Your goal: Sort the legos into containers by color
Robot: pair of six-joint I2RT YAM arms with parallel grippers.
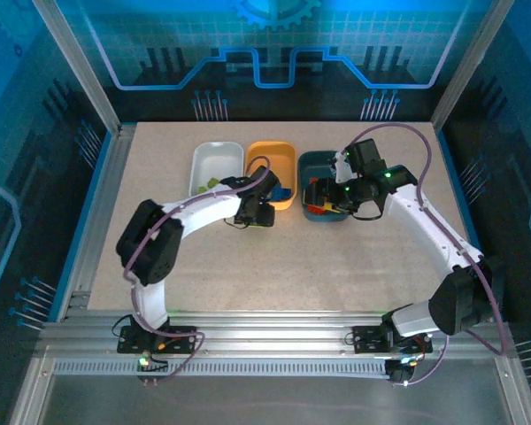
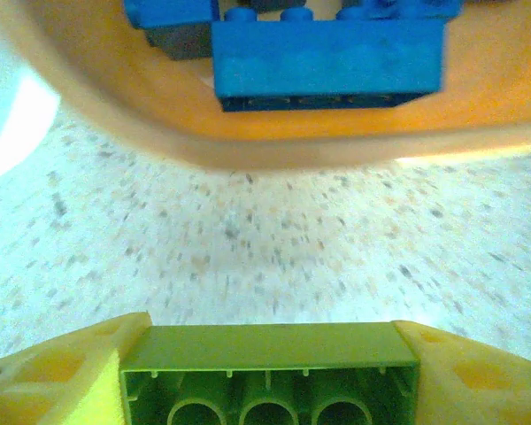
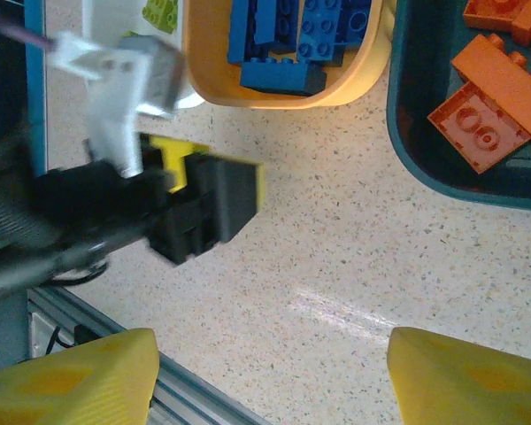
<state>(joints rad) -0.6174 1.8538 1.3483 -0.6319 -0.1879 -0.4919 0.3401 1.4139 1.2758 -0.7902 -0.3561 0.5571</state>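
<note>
- The white tray [image 1: 214, 158] sits farthest left of three containers lined up across the far part of the speckled table [image 1: 292, 266]. A few lime green pieces [image 1: 208, 184] lie inside it, toward its near end.
- The left pincer [image 2: 268, 394] hangs over bare table just in front of the light orange tray [image 1: 270, 162]. It is clamped on a lime green brick [image 2: 268, 350], and the yellow fingers [image 2: 57, 376] press against both of its ends.
- The held brick is turned so its hollow underside, with a row of three round tubes, faces the wrist camera. It is clear of the table and short of the tray's rim.
- The light orange tray stands in the middle and holds a heap of blue bricks [image 3: 288, 40], studs up, several stacked on one another.
- The dark teal tray [image 1: 317, 165] stands to the right and carries bright orange bricks [image 3: 496, 88]. One lies flipped over, showing two round sockets.
- The right pincer [image 3: 270, 376] hovers above open table near the teal tray's near-left corner. Its yellow fingers are spread wide, with nothing between them.
- From the right wrist, the left arm's dark pincer body appears just below the orange tray.
</note>
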